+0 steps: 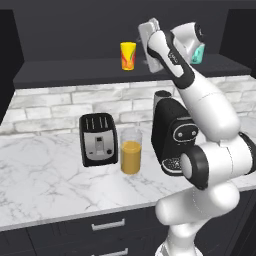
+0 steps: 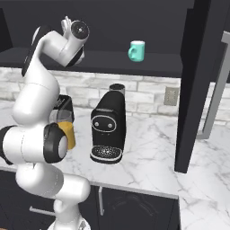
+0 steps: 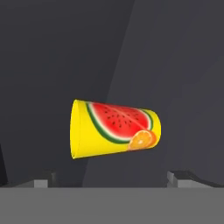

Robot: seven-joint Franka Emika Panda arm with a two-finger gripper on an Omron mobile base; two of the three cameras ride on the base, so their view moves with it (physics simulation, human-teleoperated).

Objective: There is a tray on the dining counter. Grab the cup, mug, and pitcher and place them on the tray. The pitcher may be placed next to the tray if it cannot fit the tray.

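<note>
Progress: none placed | cup (image 3: 114, 129) upright on dark shelf, ahead of gripper (image 3: 113, 178) | jaws wide apart, holding nothing | mug (image 2: 137, 50) on shelf | pitcher (image 1: 131, 151) on worktop beside toaster (image 1: 98, 139).

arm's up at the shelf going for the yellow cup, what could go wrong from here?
1. The cup stands free on the dark shelf; the open gripper isn't around it yet, so an off-centre approach might knock it over or push it back.
2. The mug stands on the same shelf; a wide swing might clip it.
</note>
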